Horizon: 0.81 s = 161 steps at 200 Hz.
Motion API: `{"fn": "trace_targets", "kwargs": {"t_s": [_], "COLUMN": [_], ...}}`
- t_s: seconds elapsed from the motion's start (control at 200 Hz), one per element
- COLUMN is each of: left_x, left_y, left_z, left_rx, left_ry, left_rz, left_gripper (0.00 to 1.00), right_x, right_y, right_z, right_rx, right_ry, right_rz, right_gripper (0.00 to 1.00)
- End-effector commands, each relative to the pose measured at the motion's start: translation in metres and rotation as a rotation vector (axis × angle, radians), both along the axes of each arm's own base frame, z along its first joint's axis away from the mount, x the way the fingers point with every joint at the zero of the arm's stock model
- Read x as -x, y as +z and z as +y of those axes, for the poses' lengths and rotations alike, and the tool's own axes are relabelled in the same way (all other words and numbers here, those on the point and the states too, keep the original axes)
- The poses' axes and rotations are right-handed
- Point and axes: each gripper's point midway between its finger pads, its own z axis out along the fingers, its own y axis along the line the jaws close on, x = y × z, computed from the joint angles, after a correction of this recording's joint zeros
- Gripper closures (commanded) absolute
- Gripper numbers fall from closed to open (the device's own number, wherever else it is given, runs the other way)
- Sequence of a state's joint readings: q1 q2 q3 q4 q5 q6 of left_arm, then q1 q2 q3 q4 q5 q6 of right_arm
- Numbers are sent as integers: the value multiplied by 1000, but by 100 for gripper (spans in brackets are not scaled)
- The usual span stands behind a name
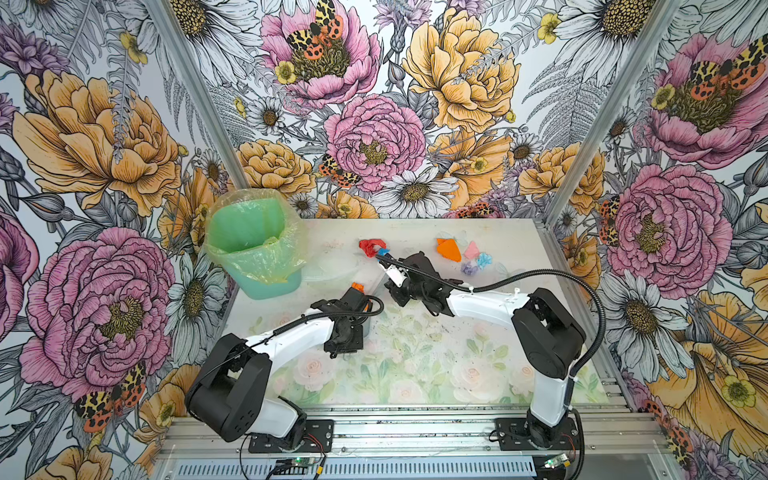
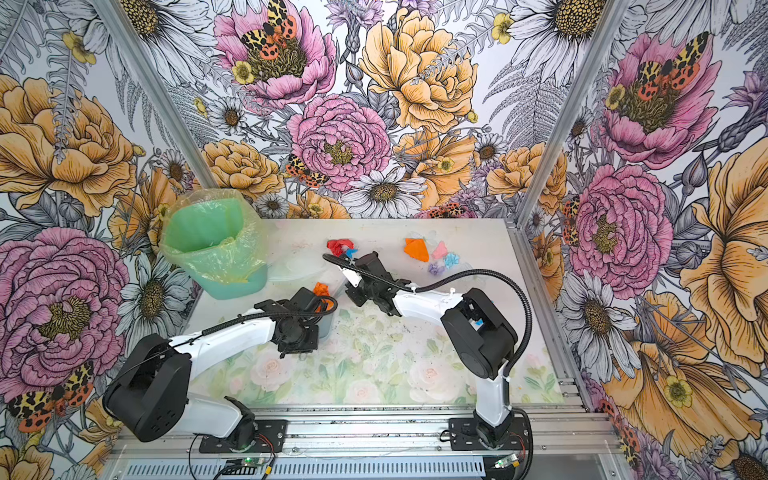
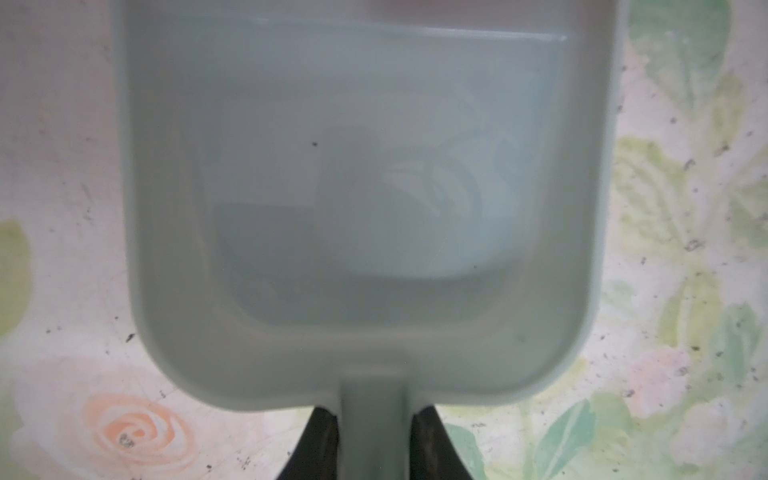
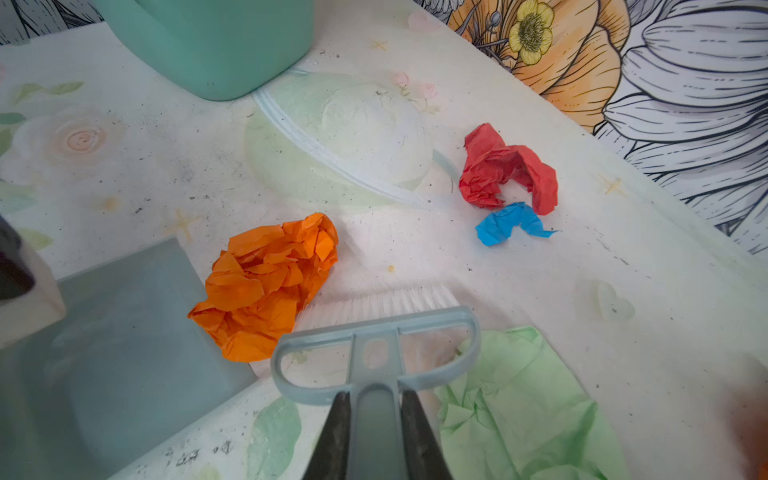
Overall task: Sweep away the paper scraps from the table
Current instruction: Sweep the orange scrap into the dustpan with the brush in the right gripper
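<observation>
- right gripper point(image 4: 375, 409) fingers pinch the brush point(image 4: 374, 332) handle; bristles sit just beside the orange scrap point(image 4: 266, 286), ahead of the fingers;
- left gripper point(image 3: 372, 428) fingers pinch the empty dustpan point(image 3: 365, 208) handle;
- probably best: keep bristles low on the table point(image 4: 540, 282); nudge that scrap sideways into the dustpan mouth

The paper scraps point(image 4: 266, 286) are seen as crumpled, matt paper. The dustpan point(image 3: 365, 208) is moulded in smooth, faintly glossy plastic
</observation>
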State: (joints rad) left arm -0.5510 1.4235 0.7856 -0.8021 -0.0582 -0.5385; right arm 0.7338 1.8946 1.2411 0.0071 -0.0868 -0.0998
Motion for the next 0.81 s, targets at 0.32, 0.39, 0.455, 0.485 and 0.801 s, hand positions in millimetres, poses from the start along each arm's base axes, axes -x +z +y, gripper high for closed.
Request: {"fn": "trace_targets", "kwargs": {"t_s": [0.32, 0.39, 0.455, 0.485, 0.801], "left_x": [-6, -6, -6, -6, -7], "left_y": [3, 3, 3, 3, 4], "left_z": [1, 0, 0, 1, 0], "left_rx": [43, 47, 47, 46, 52], "left_ry": [-1, -2, -2, -1, 4], "left_rz": [-32, -36, -36, -36, -43], "left_gripper": [94, 94, 94, 94, 94], "right_x": [-16, -25, -34, -37, -49], "right_y": [61, 66, 69, 68, 32], "right_z": [8, 12, 16, 18, 30], "right_rx": [-144, -178, -222, -237, -212], "right_ry": [-18, -45, -72, -76, -100], "right_rz": [-123, -125, -123, -122, -54], "right_gripper": [100, 100, 100, 100, 100]}}
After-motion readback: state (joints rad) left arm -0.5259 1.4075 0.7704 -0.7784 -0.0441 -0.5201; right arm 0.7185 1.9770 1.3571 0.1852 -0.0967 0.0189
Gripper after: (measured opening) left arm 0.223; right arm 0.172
